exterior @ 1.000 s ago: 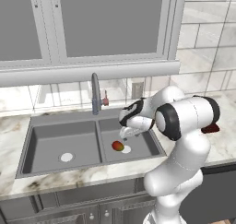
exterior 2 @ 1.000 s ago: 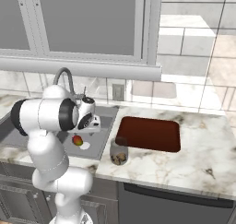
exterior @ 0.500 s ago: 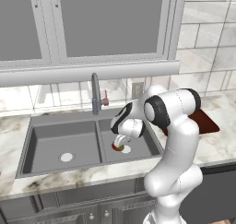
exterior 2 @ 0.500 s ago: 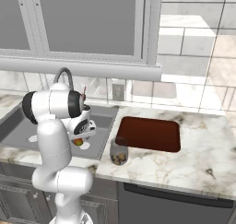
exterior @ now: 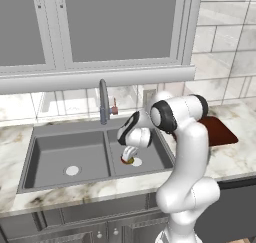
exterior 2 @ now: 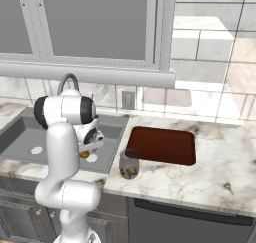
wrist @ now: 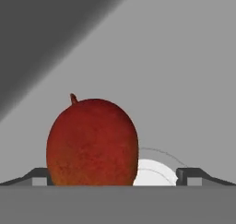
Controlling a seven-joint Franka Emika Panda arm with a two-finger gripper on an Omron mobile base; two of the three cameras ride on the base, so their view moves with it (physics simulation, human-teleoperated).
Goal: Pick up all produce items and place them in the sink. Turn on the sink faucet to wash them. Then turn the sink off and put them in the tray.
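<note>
Gripper point(wrist: 113, 174) is lowered into the right basin of the sink point(exterior: 50, 159), fingers spread either side of the red fruit point(wrist: 92, 142), which lies off-centre toward one finger, beside the pale drain point(wrist: 156, 172). Risk is judged: on closing, the rounded fruit may be nudged sideways and roll free.

Landmark: wall outlet point(exterior 2: 129, 100). Above it, a pale shelf ledge point(exterior 2: 100, 74) runs under grey-panelled upper cabinets point(exterior: 120, 24) with light frames. Right of the outlet, the wall is large glossy pale tiles point(exterior 2: 210, 52) with faint veining. Below the outlet, a white marble countertop point(exterior 2: 220, 162) with brown-grey veins. Under the counter, grey lower cabinet fronts point(exterior: 75, 219); toward the right, a darker panel point(exterior 2: 190, 222). Lighting even, soft reflections on the backsplash.
</note>
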